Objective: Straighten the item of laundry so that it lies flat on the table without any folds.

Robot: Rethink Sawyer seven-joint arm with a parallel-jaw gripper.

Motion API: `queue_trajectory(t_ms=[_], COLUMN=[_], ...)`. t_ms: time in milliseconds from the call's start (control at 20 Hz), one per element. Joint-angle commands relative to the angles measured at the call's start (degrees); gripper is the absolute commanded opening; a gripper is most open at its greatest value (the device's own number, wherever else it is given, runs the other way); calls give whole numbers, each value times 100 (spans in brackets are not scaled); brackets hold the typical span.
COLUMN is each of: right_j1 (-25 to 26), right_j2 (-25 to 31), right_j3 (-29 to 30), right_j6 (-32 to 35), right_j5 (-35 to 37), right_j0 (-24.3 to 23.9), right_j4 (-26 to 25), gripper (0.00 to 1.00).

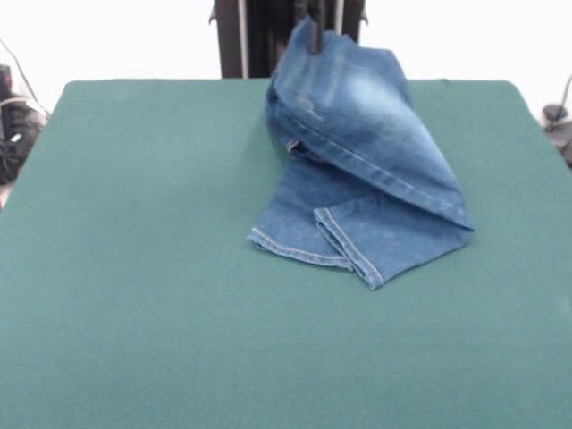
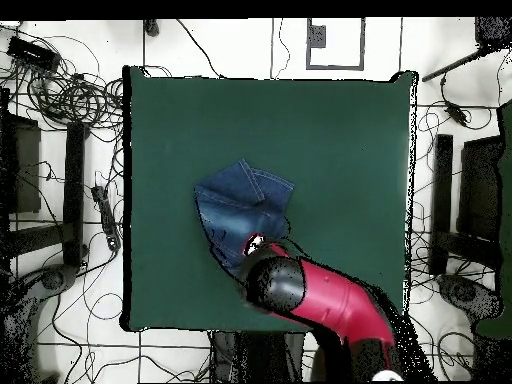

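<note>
The item of laundry (image 1: 366,170) is a small pair of faded blue jeans. One end is raised high at the table's far side, and the rest drapes down in folds onto the green table (image 1: 134,286). The two hems lie folded on the cloth at the near end. At the raised top, my gripper (image 1: 314,36) is shut on the denim, with only its dark fingers showing. In the overhead view the jeans (image 2: 238,205) lie bunched left of the table's (image 2: 340,140) middle. The red and black arm (image 2: 320,295) covers their edge and hides the gripper.
Cables (image 2: 60,90) and black stands (image 2: 75,190) crowd the floor on the left. More dark equipment (image 2: 470,200) stands on the right. Wide bare green cloth surrounds the jeans on every side.
</note>
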Motion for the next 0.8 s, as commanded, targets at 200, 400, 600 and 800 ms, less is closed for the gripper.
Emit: queue_trajectory(t_ms=[200,400,600,800], right_j1=[166,278,446,655], right_j2=[915,1237,1606,1986], right_j3=[-1902,-2555,-3174,-3853], right_j6=[-1029,-1422,-1817,-2299], right_j5=[1980,2589,3067,3671], right_j0=[-480,-750,-1014,-1272], right_j4=[-636,-926,-1195,-1523], gripper=[0,0,0,0])
